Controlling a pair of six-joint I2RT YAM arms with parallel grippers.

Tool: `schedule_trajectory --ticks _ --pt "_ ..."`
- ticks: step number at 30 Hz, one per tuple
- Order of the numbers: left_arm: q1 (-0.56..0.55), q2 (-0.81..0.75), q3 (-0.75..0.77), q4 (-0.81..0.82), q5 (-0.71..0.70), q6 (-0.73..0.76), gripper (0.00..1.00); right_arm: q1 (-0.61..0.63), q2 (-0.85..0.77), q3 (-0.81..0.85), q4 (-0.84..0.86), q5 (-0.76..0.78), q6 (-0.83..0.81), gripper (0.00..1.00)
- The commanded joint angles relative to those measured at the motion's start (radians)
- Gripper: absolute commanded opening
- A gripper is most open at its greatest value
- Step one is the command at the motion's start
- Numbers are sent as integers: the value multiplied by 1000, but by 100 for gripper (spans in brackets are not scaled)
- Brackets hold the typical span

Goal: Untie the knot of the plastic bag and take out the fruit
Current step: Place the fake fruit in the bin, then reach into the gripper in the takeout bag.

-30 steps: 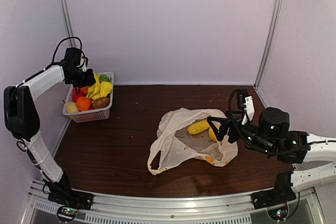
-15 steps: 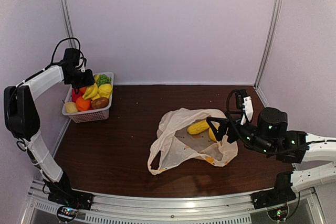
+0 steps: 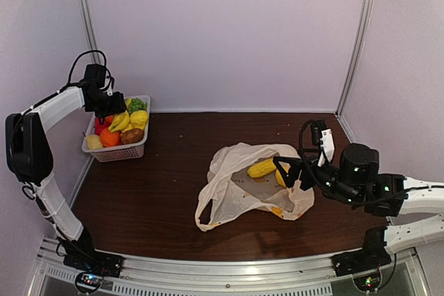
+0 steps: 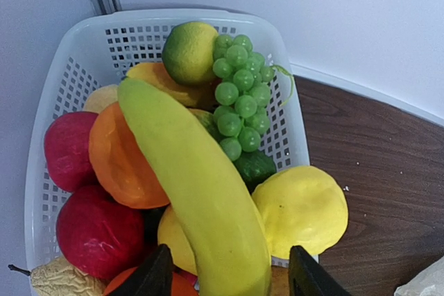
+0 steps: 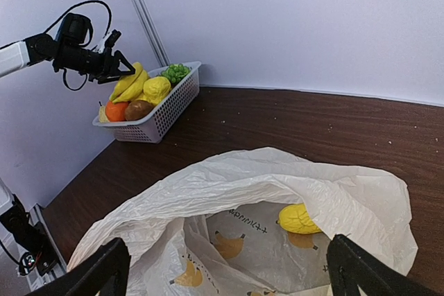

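The plastic bag (image 3: 239, 192) lies open in the middle of the table, with no knot to be seen. One yellow ridged fruit (image 3: 262, 168) lies inside it, also in the right wrist view (image 5: 298, 218). My right gripper (image 3: 291, 171) is open and empty at the bag's mouth (image 5: 232, 272), its fingers either side of the opening. My left gripper (image 3: 111, 100) is open just above the white basket (image 3: 118, 150). A yellow banana (image 4: 201, 192) lies in the basket between its spread fingers, next to green grapes (image 4: 239, 95) and a yellow lemon-like piece (image 4: 302, 209).
The basket (image 4: 208, 15) stands at the far left against the wall, with red, orange and brown pieces and a lime. The bag (image 5: 277, 178) has banana prints inside. Metal posts stand in the back corners.
The banana, held upright under my left gripper a second ago, now lies in the basket; the left gripper has let go. The right arm has barely moved.
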Motion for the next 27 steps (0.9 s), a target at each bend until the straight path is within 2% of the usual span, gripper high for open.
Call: schedule_trajectory --ticks 1,9,16,21,27 --pt "8 -30 21 14 26 5 60 -6 -16 -12 0 -3 15 100" --pt "8 -69 19 -7 -27 17 70 -6 -23 -14 -2 -5 19 100" --pt "8 -125 -2 -9 -55 27 74 -6 -48 -20 -13 4 21 100" --pt "-3 -228 -69 6 40 66 73 -8 -62 -10 -85 62 27 100" --pt "-114 -423 -225 39 132 90 73 -52 -69 23 -277 152 61 100"
